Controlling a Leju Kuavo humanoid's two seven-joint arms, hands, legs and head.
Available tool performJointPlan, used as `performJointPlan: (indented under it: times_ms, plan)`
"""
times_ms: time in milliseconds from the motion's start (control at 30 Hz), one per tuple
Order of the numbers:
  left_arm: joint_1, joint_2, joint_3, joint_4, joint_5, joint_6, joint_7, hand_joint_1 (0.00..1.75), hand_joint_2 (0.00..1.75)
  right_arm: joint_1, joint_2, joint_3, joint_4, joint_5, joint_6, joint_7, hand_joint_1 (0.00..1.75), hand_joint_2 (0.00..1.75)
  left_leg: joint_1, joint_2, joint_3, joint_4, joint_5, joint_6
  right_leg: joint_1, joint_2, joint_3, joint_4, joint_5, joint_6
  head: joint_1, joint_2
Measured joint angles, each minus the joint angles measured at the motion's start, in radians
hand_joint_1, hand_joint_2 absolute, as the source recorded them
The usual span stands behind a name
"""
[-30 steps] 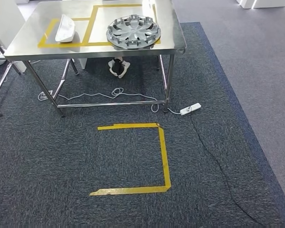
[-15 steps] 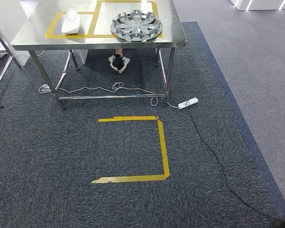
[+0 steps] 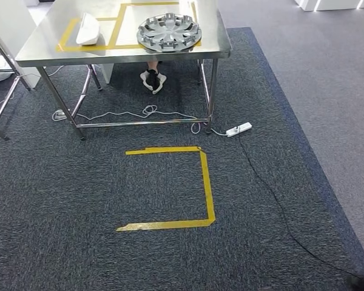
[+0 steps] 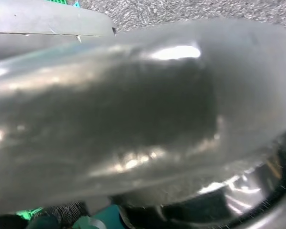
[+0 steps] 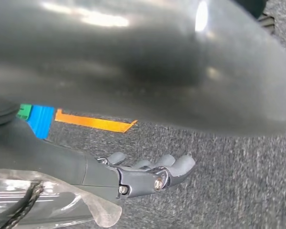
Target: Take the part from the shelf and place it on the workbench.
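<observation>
The steel workbench (image 3: pixel 125 54) stands at the top of the head view, marked with yellow tape outlines. A silver wheel cover (image 3: pixel 169 32) lies on its right part, inside one outline. A white curved part (image 3: pixel 88 29) lies to its left in a smaller outline. In the right wrist view my right hand (image 5: pixel 148 174) hangs over the dark carpet, fingers stretched out and holding nothing. The left wrist view is a blurred grey shiny surface close to the lens.
A yellow tape square (image 3: pixel 207 188) is marked on the carpet in front of the bench. A white power strip (image 3: pixel 238 129) and its black cable run along the floor to the right. A person's shoes (image 3: pixel 153 80) show under the bench. Another metal frame (image 3: pixel 2 115) stands at the left.
The whole head picture has shifted: the bench and the floor tape now sit higher in it, so the camera has moved. The things on the bench lie as before.
</observation>
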Motion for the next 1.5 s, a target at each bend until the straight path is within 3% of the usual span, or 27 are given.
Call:
performJointPlan:
  times_ms: [800, 867, 933, 1000, 1067, 1100, 1167, 1200, 1267, 1300, 1367, 1433, 1467, 1500]
  plan:
    - [-0.012, 0.002, -0.041, 0.012, 0.034, 0.007, -0.009, 0.0, 0.0, -0.003, 0.004, -0.032, 0.002, -0.013, 0.0, -0.004, 0.0, 0.0, -0.002, -0.001, -0.012, 0.007, -0.003, 0.002, -0.004, 0.0, -0.007, -0.003, 0.002, 0.004, 0.0, 0.0]
    - [-0.014, 0.001, -0.043, 0.015, 0.039, 0.006, -0.011, 0.0, 0.0, -0.003, 0.006, -0.032, 0.002, -0.007, -0.007, -0.003, 0.0, 0.0, -0.001, -0.004, -0.006, -0.009, 0.002, 0.014, -0.005, -0.004, -0.001, -0.011, 0.005, 0.012, -0.001, 0.0]
    - [-0.02, -0.003, -0.054, 0.026, 0.051, 0.004, -0.016, 0.0, 0.0, -0.004, 0.008, -0.032, 0.003, 0.002, -0.016, -0.002, 0.0, 0.0, 0.008, -0.02, -0.004, -0.039, 0.023, 0.024, -0.01, -0.001, -0.049, 0.097, -0.06, 0.027, 0.0, 0.0]
    - [-0.025, -0.01, -0.066, 0.04, 0.062, 0.0, -0.021, 0.0, 0.0, -0.004, 0.008, -0.032, 0.005, 0.009, -0.022, -0.002, 0.0, 0.0, 0.02, -0.046, -0.02, -0.04, 0.038, 0.015, -0.025, 0.009, -0.087, 0.179, -0.099, 0.048, 0.002, 0.0]
    - [-0.027, -0.013, -0.07, 0.049, 0.065, -0.002, -0.024, 0.0, 0.0, -0.004, 0.009, -0.032, 0.006, 0.011, -0.024, -0.001, 0.0, 0.0, 0.029, -0.07, -0.042, -0.011, 0.035, -0.005, -0.038, 0.032, -0.043, 0.087, -0.047, 0.064, 0.004, 0.0]
    - [-0.029, -0.013, -0.072, 0.052, 0.066, -0.002, -0.025, 0.0, 0.0, -0.004, 0.01, -0.032, 0.006, 0.011, -0.025, -0.001, 0.0, 0.0, 0.03, -0.079, -0.052, 0.006, 0.032, -0.015, -0.04, 0.044, -0.025, 0.048, -0.029, 0.061, 0.005, 0.0]
    - [-0.03, -0.013, -0.077, 0.056, 0.067, -0.002, -0.026, 0.0, 0.0, -0.006, 0.013, -0.032, 0.007, 0.013, -0.025, -0.001, 0.0, 0.0, 0.029, -0.092, -0.062, 0.023, 0.029, -0.03, -0.035, 0.051, -0.024, 0.042, -0.025, 0.04, 0.001, 0.0]
    - [-0.03, -0.015, -0.079, 0.059, 0.07, -0.002, -0.027, 0.0, 0.0, -0.006, 0.013, -0.032, 0.008, 0.014, -0.026, -0.001, 0.0, 0.0, 0.03, -0.098, -0.064, 0.026, 0.031, -0.035, -0.034, 0.043, -0.025, 0.046, -0.023, 0.026, -0.002, 0.0]
    - [-0.029, -0.017, -0.082, 0.067, 0.075, -0.003, -0.028, 0.0, 0.0, -0.008, 0.013, -0.032, 0.008, 0.014, -0.027, -0.001, 0.0, 0.0, 0.033, -0.09, -0.069, 0.037, 0.022, -0.043, -0.032, 0.023, -0.027, 0.049, -0.019, 0.009, -0.008, 0.0]
    - [-0.03, -0.018, -0.083, 0.071, 0.078, -0.003, -0.028, 0.0, 0.0, -0.007, 0.013, -0.032, 0.008, 0.015, -0.027, -0.001, 0.0, 0.0, 0.033, -0.074, -0.079, 0.066, -0.003, -0.045, -0.032, 0.012, -0.028, 0.049, -0.016, 0.004, -0.01, 0.0]
    - [-0.034, -0.021, -0.083, 0.078, 0.082, -0.003, -0.029, 0.0, 0.0, -0.003, 0.013, -0.032, 0.008, 0.015, -0.027, -0.001, 0.0, 0.0, 0.032, -0.036, -0.118, 0.184, -0.084, -0.047, -0.028, -0.013, -0.031, 0.049, -0.014, -0.001, -0.015, 0.0]
    - [-0.038, -0.023, -0.083, 0.084, 0.084, -0.003, -0.029, 0.0, 0.0, 0.0, 0.013, -0.032, 0.009, 0.015, -0.027, -0.001, 0.0, 0.0, 0.032, -0.021, -0.152, 0.303, -0.145, -0.047, -0.024, -0.041, -0.034, 0.05, -0.014, -0.002, -0.016, 0.0]
    - [-0.038, -0.025, -0.083, 0.087, 0.085, -0.003, -0.029, 0.0, 0.0, 0.0, 0.013, -0.032, 0.009, 0.015, -0.027, -0.001, 0.0, 0.0, 0.032, -0.018, -0.149, 0.318, -0.149, -0.045, -0.022, -0.054, -0.035, 0.05, -0.015, -0.003, -0.016, 0.0]
    - [-0.038, -0.025, -0.083, 0.089, 0.085, -0.003, -0.029, 0.0, 0.0, -0.001, 0.013, -0.032, 0.01, 0.015, -0.027, -0.001, 0.0, 0.0, 0.031, -0.014, -0.126, 0.294, -0.135, -0.04, -0.02, -0.067, -0.034, 0.05, -0.016, -0.003, -0.016, 0.0]
